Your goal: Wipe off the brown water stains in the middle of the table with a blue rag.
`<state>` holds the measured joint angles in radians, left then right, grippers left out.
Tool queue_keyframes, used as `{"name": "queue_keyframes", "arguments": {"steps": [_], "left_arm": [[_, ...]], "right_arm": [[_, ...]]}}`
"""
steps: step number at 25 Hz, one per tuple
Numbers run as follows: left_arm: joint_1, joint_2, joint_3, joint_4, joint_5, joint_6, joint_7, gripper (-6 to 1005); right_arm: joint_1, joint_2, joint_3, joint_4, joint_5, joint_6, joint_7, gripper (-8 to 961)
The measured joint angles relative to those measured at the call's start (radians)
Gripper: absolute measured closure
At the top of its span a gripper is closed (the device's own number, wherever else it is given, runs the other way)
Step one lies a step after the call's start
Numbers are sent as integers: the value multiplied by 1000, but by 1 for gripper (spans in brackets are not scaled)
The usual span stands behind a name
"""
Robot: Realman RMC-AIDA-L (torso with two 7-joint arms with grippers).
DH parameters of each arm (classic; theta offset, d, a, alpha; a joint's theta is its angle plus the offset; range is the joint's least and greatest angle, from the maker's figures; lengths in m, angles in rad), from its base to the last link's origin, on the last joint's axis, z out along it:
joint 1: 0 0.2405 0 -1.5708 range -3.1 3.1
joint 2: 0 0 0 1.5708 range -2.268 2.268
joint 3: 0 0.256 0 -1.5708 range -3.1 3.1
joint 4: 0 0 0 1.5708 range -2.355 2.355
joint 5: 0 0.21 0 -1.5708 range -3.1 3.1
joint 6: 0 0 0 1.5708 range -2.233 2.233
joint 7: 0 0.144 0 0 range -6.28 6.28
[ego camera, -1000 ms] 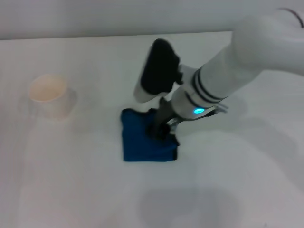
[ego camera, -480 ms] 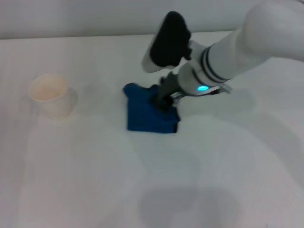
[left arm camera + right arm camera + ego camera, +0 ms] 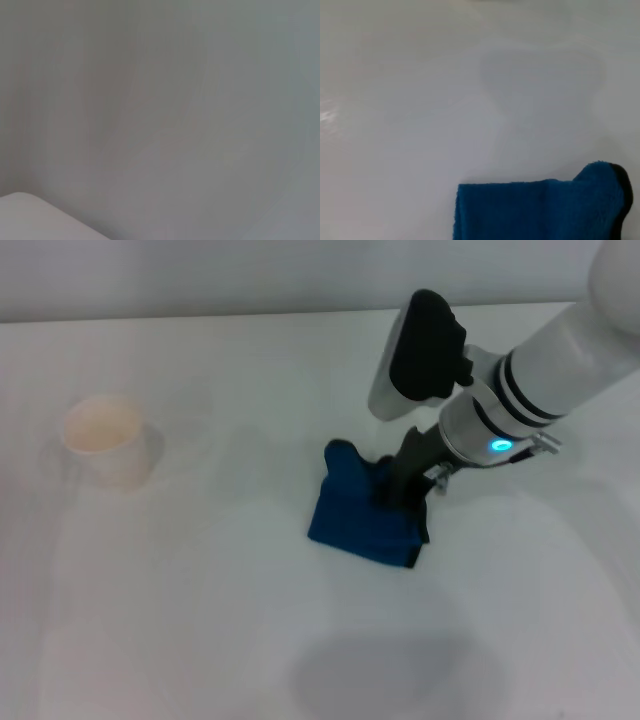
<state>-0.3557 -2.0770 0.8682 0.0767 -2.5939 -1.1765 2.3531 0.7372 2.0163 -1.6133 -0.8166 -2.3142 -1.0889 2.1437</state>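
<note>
The blue rag lies flat on the white table, right of the middle. My right gripper comes in from the right and presses down on the rag's right part, its dark fingers shut on the cloth. The rag also shows in the right wrist view, with its black edging at one corner. No tan puddle of brown water stains shows clearly on the table around the rag. My left gripper is out of view; the left wrist view shows only a plain grey surface.
A white paper cup stands upright at the left of the table. The table's far edge runs along the back. A grey shadow lies on the table at the near middle.
My right gripper has dragged the blue rag across the table, first away from me, then to the right and a little nearer. The cup has not moved.
</note>
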Motion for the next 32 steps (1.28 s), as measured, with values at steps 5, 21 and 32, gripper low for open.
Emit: {"name": "queue_keyframes", "arguments": {"steps": [5,21,32], "left_arm": [[1,1,0,1,0,4,-8,139],[3,3,0,8,0,6,-12,139],[2,4,0,8,0,6,-12,140]], "right_arm": [[-38,-5,22,-40,-2,-98,-68,899],[-37,-8,117,-47,-24,-247,-254,882],[-45,-4,142,-60,-28,-196,-251,870]]}}
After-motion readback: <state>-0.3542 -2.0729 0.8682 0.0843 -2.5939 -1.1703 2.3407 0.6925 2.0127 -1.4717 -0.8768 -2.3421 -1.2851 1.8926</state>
